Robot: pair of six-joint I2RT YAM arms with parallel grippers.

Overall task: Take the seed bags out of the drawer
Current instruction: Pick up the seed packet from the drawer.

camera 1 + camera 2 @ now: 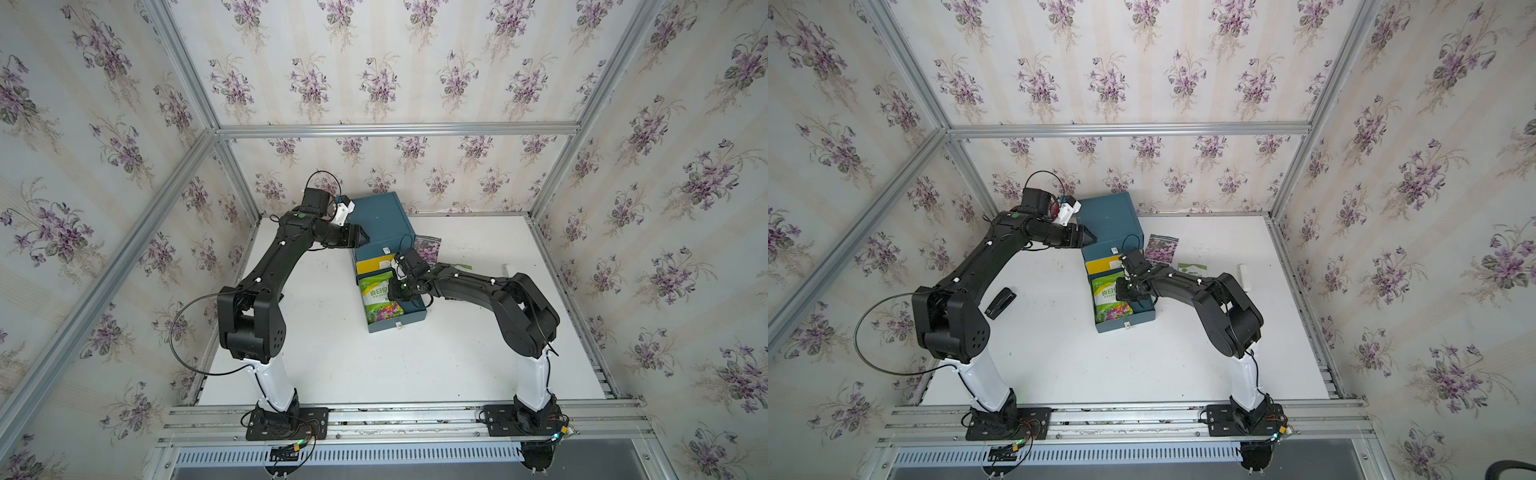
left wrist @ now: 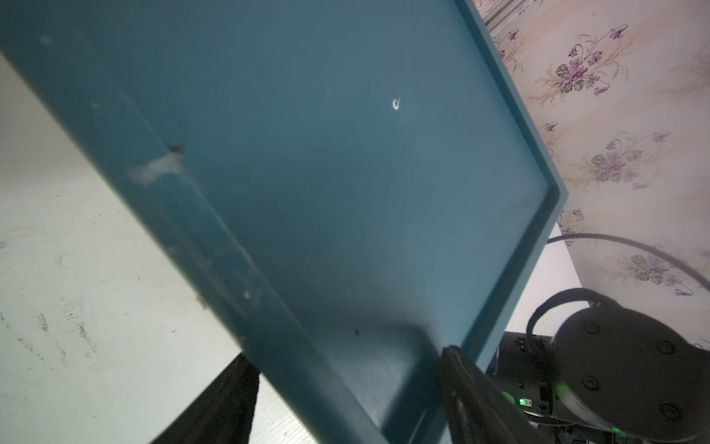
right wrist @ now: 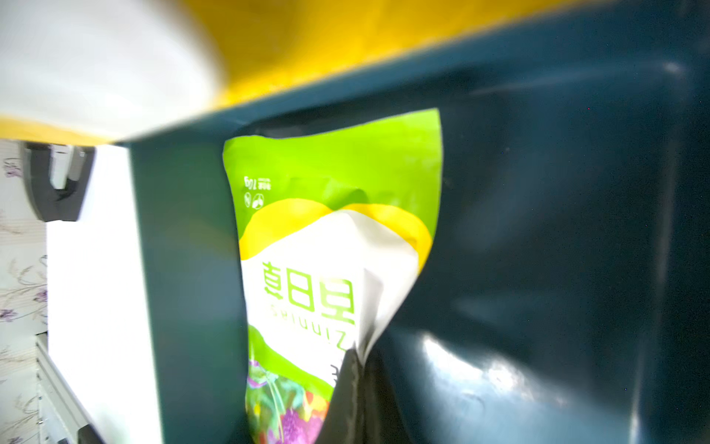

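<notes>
The blue drawer [image 1: 409, 321] [image 1: 1142, 319] stands pulled out toward me from the bottom of the blue cabinet [image 1: 380, 216] [image 1: 1108, 216]. One seed bag [image 1: 379, 298] [image 1: 1109, 300] [image 3: 330, 250] with a green-and-white top lies in it along its left wall. My right gripper [image 1: 393, 293] [image 1: 1125, 291] [image 3: 355, 357] reaches down into the drawer and is shut on that bag's right edge, which lifts and creases. Two other seed bags lie on the table right of the cabinet: a purple one [image 1: 428, 248] [image 1: 1160, 249] and a green-topped one [image 1: 1192, 269]. My left gripper [image 1: 362, 239] [image 1: 1089, 239] [image 2: 345, 351] clamps the cabinet's front left top corner.
Above the open drawer is another drawer, with a yellow front. A black stapler [image 1: 1000, 302] lies on the table to the left, a small white object [image 1: 1246, 277] [image 1: 509, 268] to the right. Papered walls close the back and sides.
</notes>
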